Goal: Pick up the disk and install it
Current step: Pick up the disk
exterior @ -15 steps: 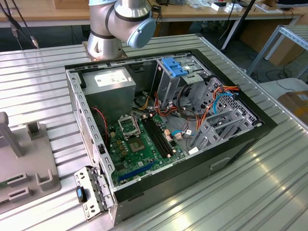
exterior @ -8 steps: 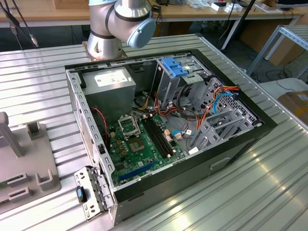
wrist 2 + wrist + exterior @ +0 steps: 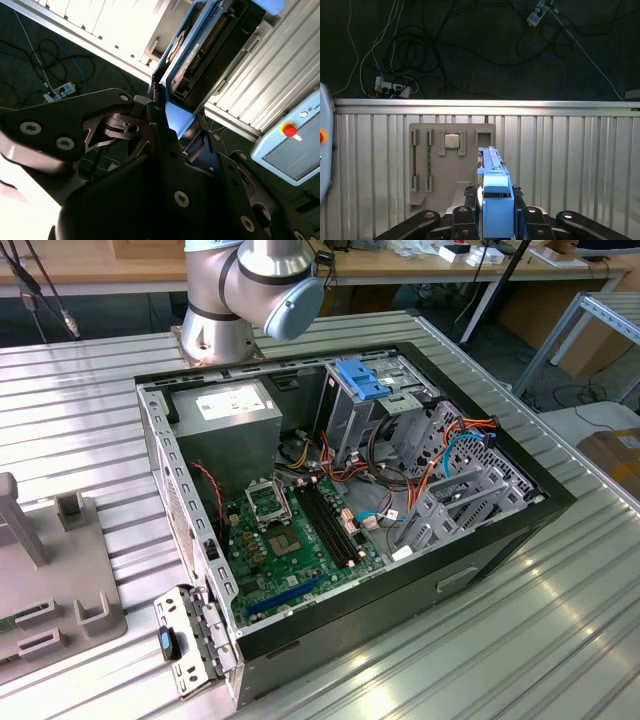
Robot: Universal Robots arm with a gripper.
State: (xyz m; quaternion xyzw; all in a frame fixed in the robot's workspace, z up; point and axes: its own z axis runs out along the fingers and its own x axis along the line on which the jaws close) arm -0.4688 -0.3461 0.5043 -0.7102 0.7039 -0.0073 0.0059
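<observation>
Although the arm (image 3: 250,290) is cut off at the exterior view's upper edge, the gripper (image 3: 495,196) is seen in both wrist views clamped on one disk (image 3: 492,165), which is set against the ribbed table (image 3: 570,160) in front of one grey tray (image 3: 420,165). Met end-on in the first wrist view, its black slab is largely hidden behind a blue end tab. One processor chip (image 3: 452,141) is seated in the tray. One open computer case (image 3: 350,500) is counted.
</observation>
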